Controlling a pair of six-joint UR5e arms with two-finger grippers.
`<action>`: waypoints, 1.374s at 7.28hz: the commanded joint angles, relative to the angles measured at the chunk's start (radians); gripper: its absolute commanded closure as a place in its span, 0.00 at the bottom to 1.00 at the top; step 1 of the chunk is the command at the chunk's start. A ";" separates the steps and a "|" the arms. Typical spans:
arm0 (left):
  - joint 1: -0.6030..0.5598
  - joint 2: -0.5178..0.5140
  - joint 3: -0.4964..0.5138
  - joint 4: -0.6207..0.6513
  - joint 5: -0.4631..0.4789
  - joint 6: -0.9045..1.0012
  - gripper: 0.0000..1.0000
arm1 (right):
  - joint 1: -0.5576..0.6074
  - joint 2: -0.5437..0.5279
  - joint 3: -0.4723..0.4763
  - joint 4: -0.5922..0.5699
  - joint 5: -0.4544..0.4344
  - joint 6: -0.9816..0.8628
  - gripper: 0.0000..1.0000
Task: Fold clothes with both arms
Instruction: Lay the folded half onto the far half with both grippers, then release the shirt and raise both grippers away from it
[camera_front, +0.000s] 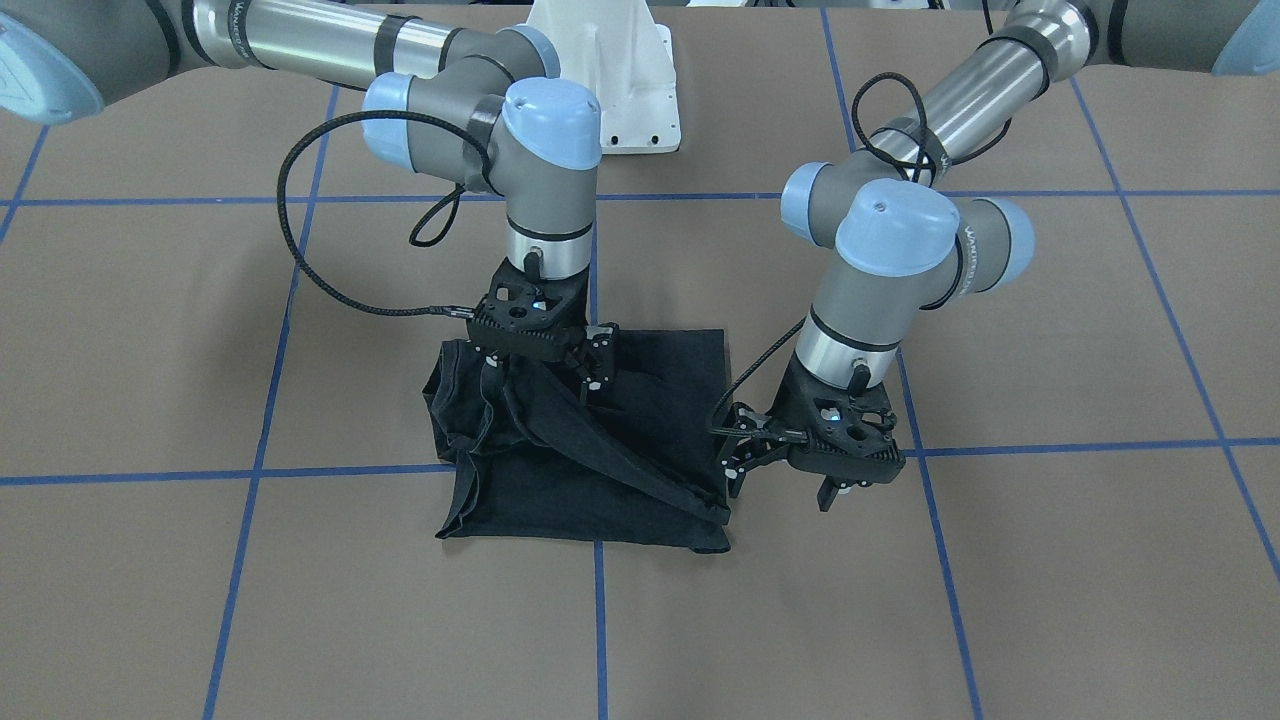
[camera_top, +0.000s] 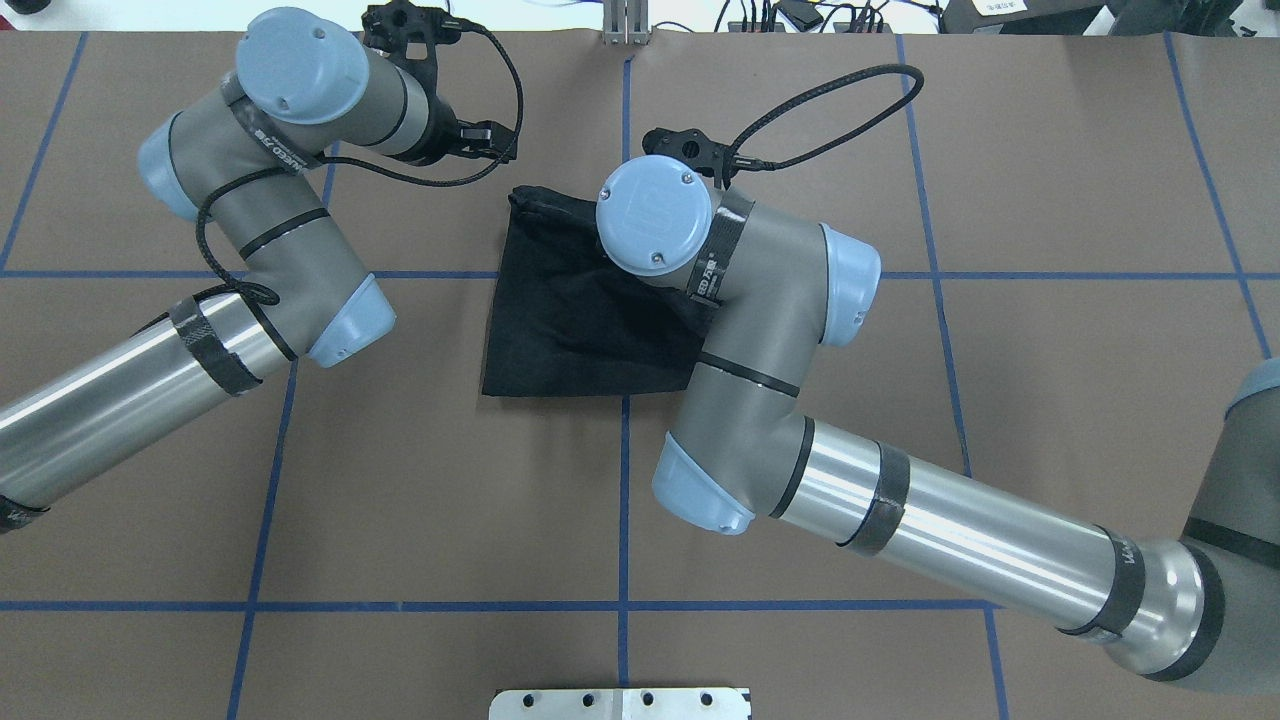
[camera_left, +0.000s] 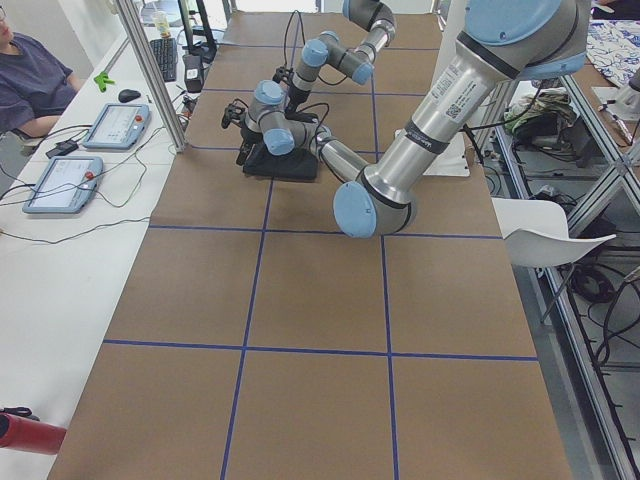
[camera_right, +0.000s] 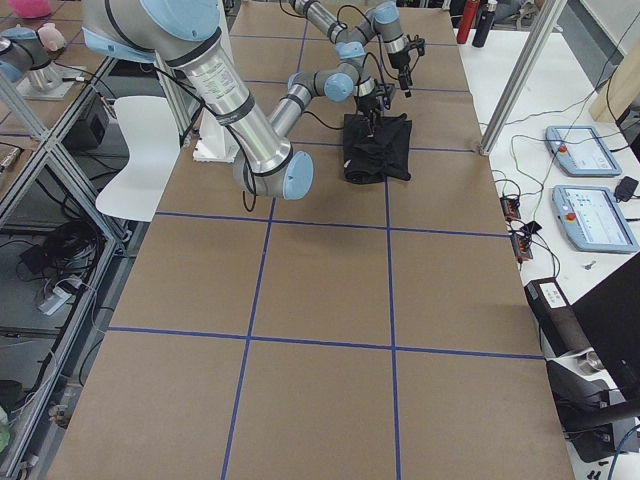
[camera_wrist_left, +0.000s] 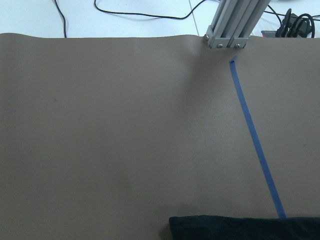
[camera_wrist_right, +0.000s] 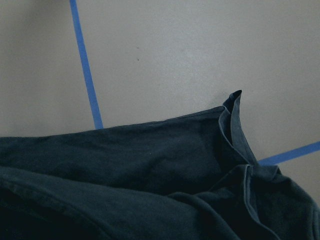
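Looking across from the front, we have the right arm (camera_front: 470, 110) sweeping in from the upper left, folding at the elbow and dropping its wrist straight down over the black T-shirt (camera_front: 660, 420). The right gripper (camera_front: 545, 390) hangs low over the shirt's upper left part, and its fingers (camera_front: 600, 365) are spread wide. A raised ridge of cloth runs from the shirt's lower right corner up to the finger on the frame's left. Whether that finger has caught the cloth, we cannot tell; nothing is pinched between the two.

Over on the right of the frame, the left arm (camera_front: 900, 240) comes down from the upper right with its wrist tilted. The left gripper (camera_front: 781, 497) hovers just off the shirt's right edge, jaws apart and holding nothing. Its wrist camera shows only a dark strip of shirt (camera_wrist_left: 240, 229) along the bottom edge.

The shirt lies in the middle of the brown table (camera_front: 200, 330), folded to a rough square across a crossing of blue tape lines (camera_front: 598, 620). From overhead we see it just above centre (camera_top: 560, 320), partly hidden under the right arm's wrist. The white base (camera_front: 620, 80) sits at top centre of the front view.
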 joint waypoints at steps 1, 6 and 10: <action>-0.004 0.012 -0.006 -0.002 -0.006 0.011 0.00 | -0.073 -0.002 0.048 -0.140 -0.091 -0.145 0.07; -0.004 0.015 -0.006 -0.003 -0.006 0.005 0.00 | -0.083 -0.006 0.025 -0.139 -0.197 -0.549 0.23; -0.004 0.015 -0.006 -0.003 -0.006 0.005 0.00 | -0.071 -0.003 -0.013 -0.078 -0.197 -0.555 1.00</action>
